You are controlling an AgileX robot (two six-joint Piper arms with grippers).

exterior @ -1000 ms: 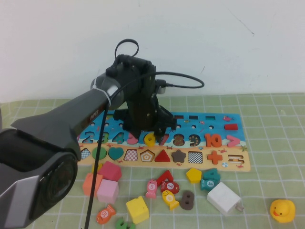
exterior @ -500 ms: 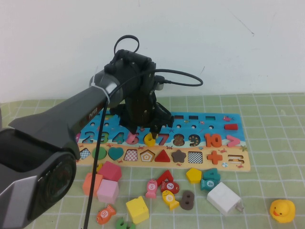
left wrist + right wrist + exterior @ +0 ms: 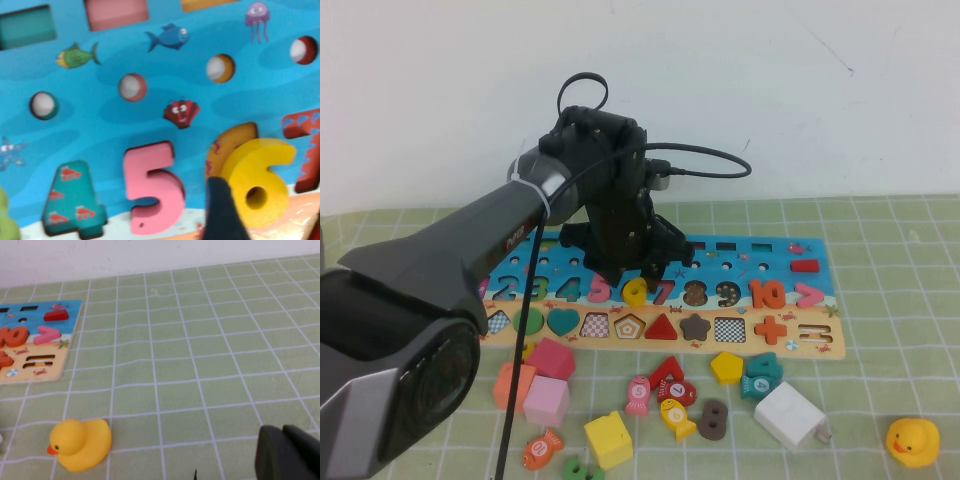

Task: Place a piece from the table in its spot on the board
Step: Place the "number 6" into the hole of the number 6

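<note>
while the yellow 6 [image 3: 635, 292] lies on the board [image 3: 740, 345] just below the left pincer [image 3: 633, 272], the pincer sits a touch lower than half a second ago, after lifting slightly from where it was a second back. its fingers stand apart with nothing between them, so the piece looks released. seen from the left wrist, the yellow 6 [image 3: 260, 182] rests askew, partly over its orange recess [image 3: 227, 145] and not sunk flush like the pink 5 [image 3: 152, 185] just beside the pincer. by my judgement the placement is nearly done, but the 6 likely needs a nudge or press to seat. the right pincer [image 3: 287, 452] hangs well away over bare tabletop [image 3: 200, 340] near the duck [image 3: 80, 444]; whether it is open or closed i cannot tell.
</note>
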